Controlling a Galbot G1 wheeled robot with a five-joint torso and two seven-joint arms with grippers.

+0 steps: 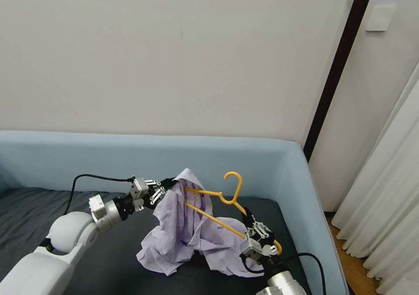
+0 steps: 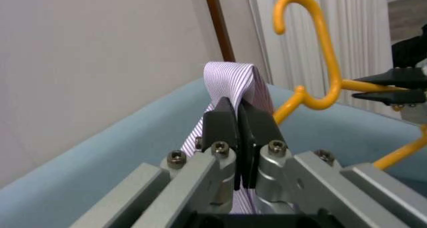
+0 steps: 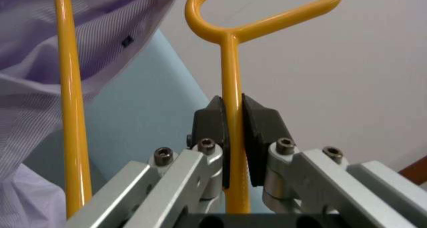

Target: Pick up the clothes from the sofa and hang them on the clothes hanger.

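A lilac striped shirt [image 1: 180, 233] hangs partly over a yellow hanger [image 1: 219, 197] above the sofa's dark seat. My left gripper [image 1: 167, 186] is shut on the shirt's top fold, lifting it beside the hanger's upper end. In the left wrist view the gripper [image 2: 238, 113] pinches the striped shirt [image 2: 233, 80], with the hanger [image 2: 323, 53] just beyond it. My right gripper [image 1: 255, 231] is shut on the hanger's lower end. In the right wrist view the gripper [image 3: 232, 119] clamps the hanger [image 3: 230, 68], and the shirt [image 3: 100, 33] hangs behind its other bar.
The light blue sofa [image 1: 98, 154] has a high backrest and a side arm on the right. A plain wall rises behind it. A dark door frame [image 1: 334, 79] and white curtains [image 1: 393, 203] stand at the right. Dark seat cushion [image 1: 39, 207] lies open on the left.
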